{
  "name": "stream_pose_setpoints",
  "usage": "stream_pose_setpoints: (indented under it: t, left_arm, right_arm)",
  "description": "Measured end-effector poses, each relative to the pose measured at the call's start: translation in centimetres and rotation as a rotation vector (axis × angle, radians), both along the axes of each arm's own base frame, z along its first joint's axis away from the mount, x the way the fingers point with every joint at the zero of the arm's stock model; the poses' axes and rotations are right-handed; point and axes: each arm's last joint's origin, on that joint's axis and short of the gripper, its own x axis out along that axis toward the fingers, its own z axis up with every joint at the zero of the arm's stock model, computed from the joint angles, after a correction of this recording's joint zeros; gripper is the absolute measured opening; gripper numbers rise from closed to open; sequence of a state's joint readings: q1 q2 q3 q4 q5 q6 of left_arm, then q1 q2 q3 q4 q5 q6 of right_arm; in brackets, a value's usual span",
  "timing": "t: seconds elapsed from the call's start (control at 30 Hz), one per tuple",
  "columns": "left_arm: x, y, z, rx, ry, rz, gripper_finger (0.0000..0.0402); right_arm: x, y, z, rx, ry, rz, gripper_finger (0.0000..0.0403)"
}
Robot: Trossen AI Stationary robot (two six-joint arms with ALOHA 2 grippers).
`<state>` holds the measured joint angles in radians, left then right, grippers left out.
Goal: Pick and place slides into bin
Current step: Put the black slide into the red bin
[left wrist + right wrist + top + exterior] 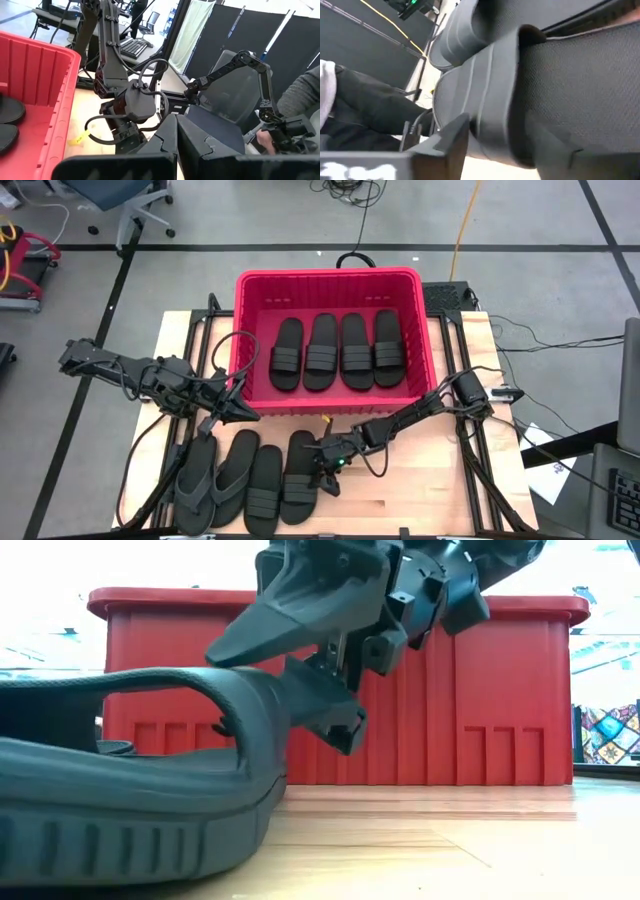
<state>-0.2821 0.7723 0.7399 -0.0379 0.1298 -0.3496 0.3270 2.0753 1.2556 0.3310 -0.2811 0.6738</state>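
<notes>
My right hand (325, 463) is closing on the rightmost slide (298, 477) at six o'clock on the surface (410, 490); my left hand (232, 408), fingers together, hovers at nine. Four slides (340, 350) lie in the red bin (330, 280).

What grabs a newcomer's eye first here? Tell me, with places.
The red bin at the table's far edge, with four black slides side by side inside. Next, two flip-flops and two more slides lined up at the near edge. The right gripper is down at the rightmost one there; the left gripper hovers beside the bin.
</notes>
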Motion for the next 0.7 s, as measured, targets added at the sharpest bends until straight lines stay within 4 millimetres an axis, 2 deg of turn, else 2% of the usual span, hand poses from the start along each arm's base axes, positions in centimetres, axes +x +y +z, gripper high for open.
stream_pose_setpoints:
  t: [0.17, 0.2, 0.37, 0.53, 0.7]
  left_arm:
    - [0.0, 0.0, -0.1, 0.018, 0.007, -0.001, 0.0003]
    - [0.0, 0.0, -0.2, 0.019, 0.012, -0.001, 0.0003]
    - [0.0, 0.0, -0.3, 0.021, 0.023, -0.002, 0.0003]
    - [-0.1, 0.0, -0.3, 0.018, 0.031, -0.002, 0.0003]
    - [-0.2, 0.0, -0.3, 0.021, 0.029, -0.002, 0.0003]
  right_arm:
    - [0.1, -0.1, 0.1, 0.031, -0.003, 0.033, 0.0036]
    - [0.1, -0.2, 0.3, 0.043, -0.005, 0.045, 0.0020]
    - [0.0, -0.2, 1.4, 0.100, -0.025, 0.102, 0.0009]
    - [-0.6, 0.4, 5.3, 0.137, -0.073, 0.219, 0.0006]
    - [-2.6, 1.2, 9.9, 0.079, -0.098, 0.271, 0.0004]
